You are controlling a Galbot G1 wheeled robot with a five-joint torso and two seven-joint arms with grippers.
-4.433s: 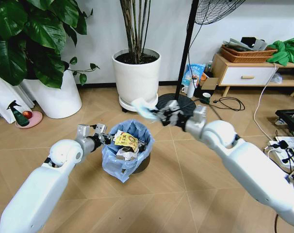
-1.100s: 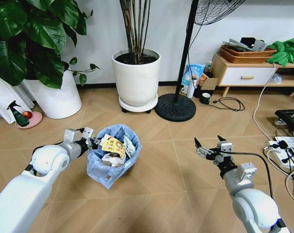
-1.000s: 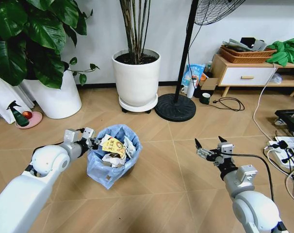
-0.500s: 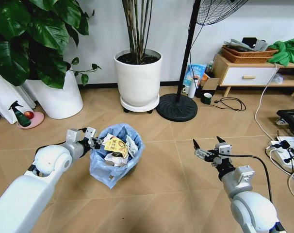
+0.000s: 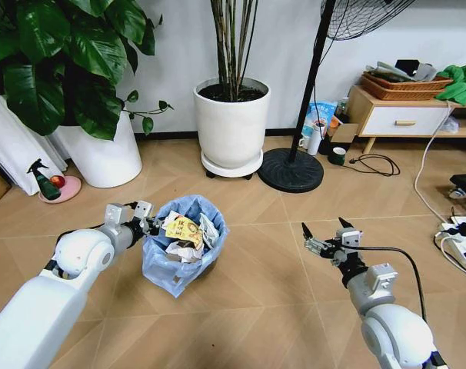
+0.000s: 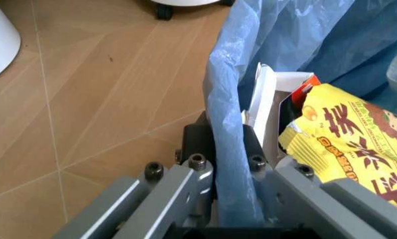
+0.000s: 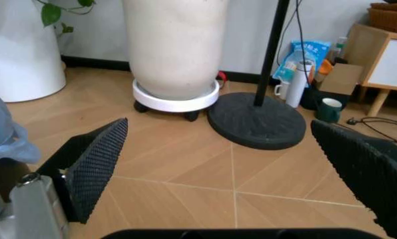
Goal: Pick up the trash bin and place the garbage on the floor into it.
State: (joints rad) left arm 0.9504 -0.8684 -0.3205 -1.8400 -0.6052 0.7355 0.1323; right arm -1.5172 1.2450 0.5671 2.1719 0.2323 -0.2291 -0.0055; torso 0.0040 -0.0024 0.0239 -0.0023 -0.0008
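Bare floor [image 5: 271, 269] between trash bin [image 5: 185, 244] and right pincer [image 5: 323, 237]; white plant pot [image 5: 232, 127] and fan base [image 5: 290, 170] well beyond.

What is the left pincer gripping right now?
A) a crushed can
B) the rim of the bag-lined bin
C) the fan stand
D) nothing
B: the left pincer is clamped on the rim of the bin, its fingers on either side of the blue bag.

The trash bin [image 5: 207, 267] is dark, lined with a crinkly light blue bag, and a yellow wrapper [image 5: 184, 229] (red print on it) tops the white paper inside. The floor [image 5: 264, 307] is light brown herringbone wood.
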